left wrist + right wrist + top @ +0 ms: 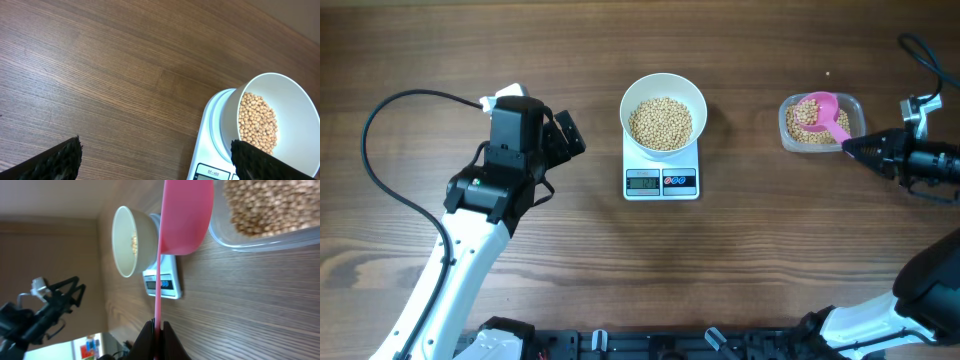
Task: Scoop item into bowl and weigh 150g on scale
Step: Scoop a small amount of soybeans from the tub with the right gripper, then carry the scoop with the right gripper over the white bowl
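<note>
A robotics lab workstation is indicated. A left arm and a right arm are seen reaching in from the near edge of a plain wood-grain surface, where black mounting hardware is fitted. A loose black cable is looped over the surface. A digital scale, a white bowl, a clear container and a pink scoop are laid out in a row. A bare beige wall is seen behind in the right wrist view.
</note>
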